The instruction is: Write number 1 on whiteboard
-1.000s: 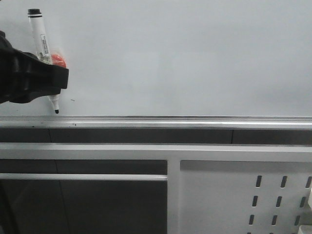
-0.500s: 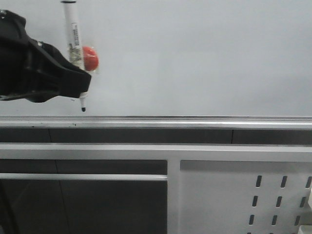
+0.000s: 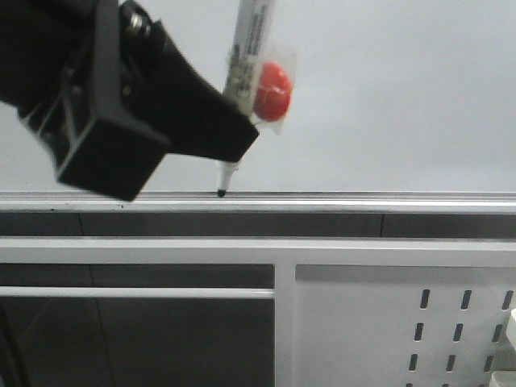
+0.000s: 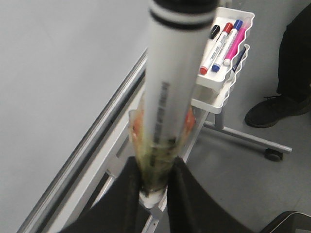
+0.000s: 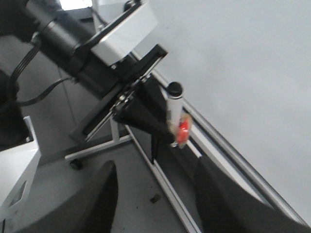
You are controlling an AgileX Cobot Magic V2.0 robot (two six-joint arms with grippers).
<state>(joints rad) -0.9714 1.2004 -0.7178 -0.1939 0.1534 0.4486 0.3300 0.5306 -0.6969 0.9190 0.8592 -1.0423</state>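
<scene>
With our left fingers (image 3: 230,133) clamped on the marker (image 3: 242,76), we should take its upper end with our right gripper before stroking; our right fingers (image 5: 155,194) stand wide.

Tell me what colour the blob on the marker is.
Red-orange blob on the marker; clearest in the front view.

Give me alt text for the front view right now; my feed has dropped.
The left gripper, black and large in the upper left, is shut on a white marker with a red blob stuck to its barrel; the dark tip points down, just above the silver rail. The whiteboard behind shows no stroke. Below is a grey panel with slotted holes.
</scene>
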